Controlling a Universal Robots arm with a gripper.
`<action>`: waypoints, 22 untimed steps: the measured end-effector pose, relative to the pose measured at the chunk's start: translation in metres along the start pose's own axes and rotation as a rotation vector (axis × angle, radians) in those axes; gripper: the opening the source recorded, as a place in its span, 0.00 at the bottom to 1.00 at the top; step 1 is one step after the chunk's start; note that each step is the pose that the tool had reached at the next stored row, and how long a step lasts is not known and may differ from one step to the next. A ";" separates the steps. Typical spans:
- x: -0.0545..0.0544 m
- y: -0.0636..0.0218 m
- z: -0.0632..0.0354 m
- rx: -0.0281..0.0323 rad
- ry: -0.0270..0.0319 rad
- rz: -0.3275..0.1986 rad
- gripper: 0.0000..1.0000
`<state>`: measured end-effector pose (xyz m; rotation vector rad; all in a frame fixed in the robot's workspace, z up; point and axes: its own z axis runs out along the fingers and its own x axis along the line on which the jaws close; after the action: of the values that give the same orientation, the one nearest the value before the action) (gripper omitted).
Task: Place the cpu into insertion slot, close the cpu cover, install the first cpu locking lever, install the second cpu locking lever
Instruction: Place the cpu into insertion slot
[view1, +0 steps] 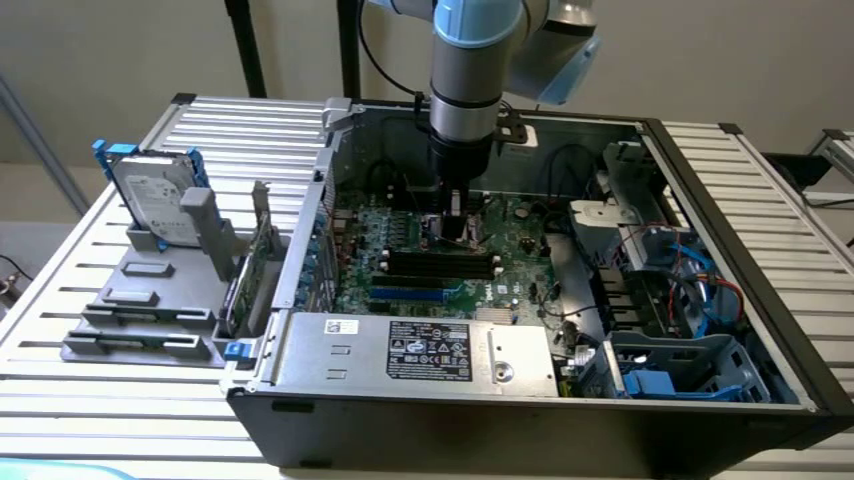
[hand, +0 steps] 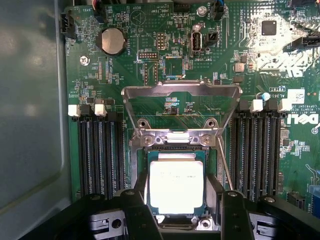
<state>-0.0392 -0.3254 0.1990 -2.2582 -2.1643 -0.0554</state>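
The gripper (hand: 176, 197) is clamped on 2 opposite edges of the cpu (hand: 176, 186), a flat, pale square with a bright metal face. It holds the chip level within the silver-rimmed black insertion slot (hand: 176, 154), though I cannot tell whether it is fully seated. Just past the slot's far edge, the cpu cover (hand: 180, 90), a thin silvery frame with a square opening, is swung open on its hinge over the green circuit board (hand: 150, 60).
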 end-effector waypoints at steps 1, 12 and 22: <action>0.000 0.0000 0.0001 0.0000 -0.0002 0.000 0.54; 0.000 -0.0001 0.0007 -0.0001 -0.0009 0.001 0.54; 0.000 0.0000 0.0010 -0.0002 -0.0009 0.001 0.56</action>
<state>-0.0392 -0.3250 0.1981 -2.2603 -2.1632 -0.0547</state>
